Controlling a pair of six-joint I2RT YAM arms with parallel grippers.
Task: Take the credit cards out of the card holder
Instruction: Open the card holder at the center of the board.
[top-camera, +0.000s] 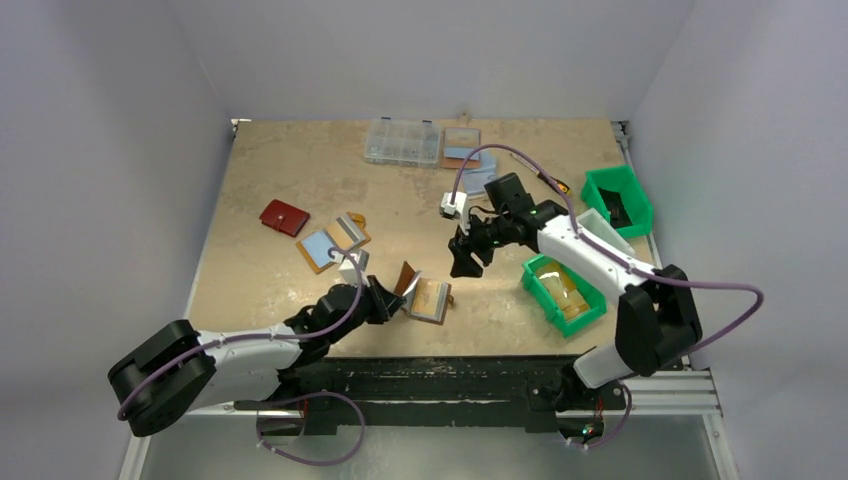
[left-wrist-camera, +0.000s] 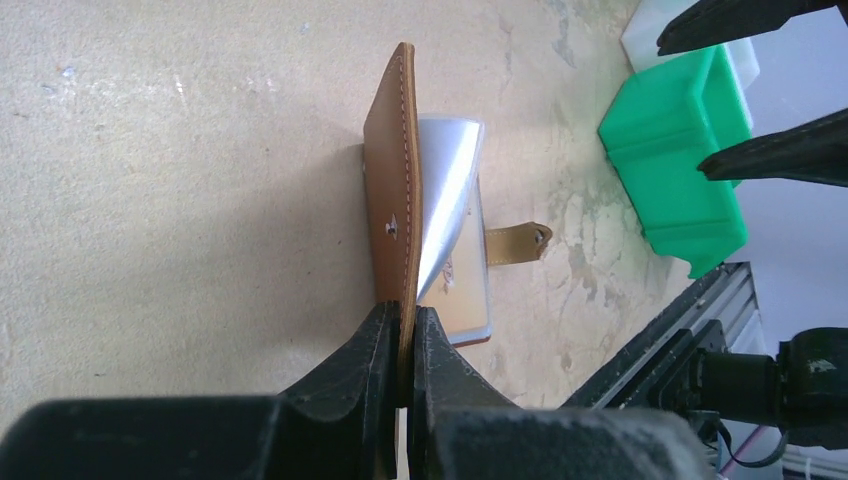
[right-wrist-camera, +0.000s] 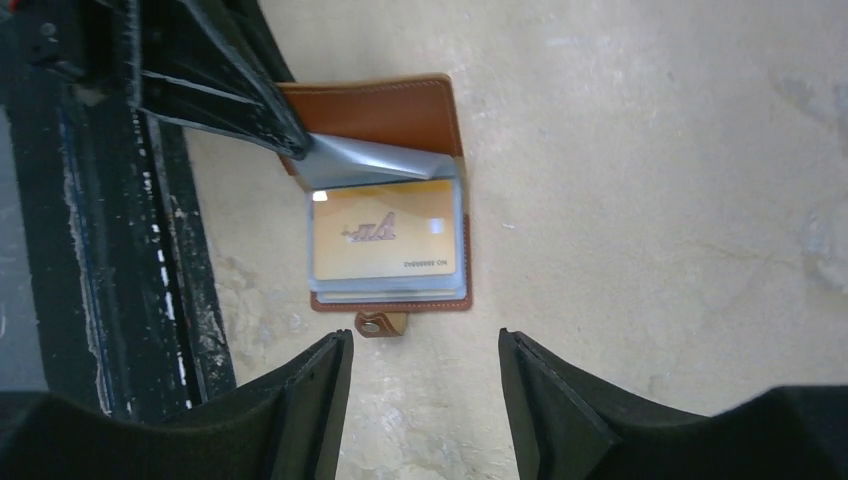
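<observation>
The left gripper (left-wrist-camera: 402, 325) has its two fingers pressed together on the bottom edge of the card holder's (left-wrist-camera: 390, 190) brown leather cover, holding that cover up on edge while the other half of the holder lies flat on the table (top-camera: 300, 160). One pale clear sleeve (left-wrist-camera: 450, 190) curls up with the raised cover. Under it, in the right wrist view, a gold-orange credit card (right-wrist-camera: 385, 232) sits in the top sleeve of the flat stack. The small snap tab (right-wrist-camera: 382, 323) sticks out from the flat half, on the side away from the raised cover. The right gripper (right-wrist-camera: 425, 345) hangs above the table just beyond that tab side, its fingers spread apart with nothing between them and touching nothing. In the top view it hangs to the right of the card holder and a little farther back. Right of the holder, near the table's edge, stands a green bin (top-camera: 563, 295) with something yellowish in it that I cannot make out. Left of the holder and farther back lies another brown holder showing a blue card (top-camera: 320, 250), and beyond it a dark red wallet (top-camera: 284, 217).
</observation>
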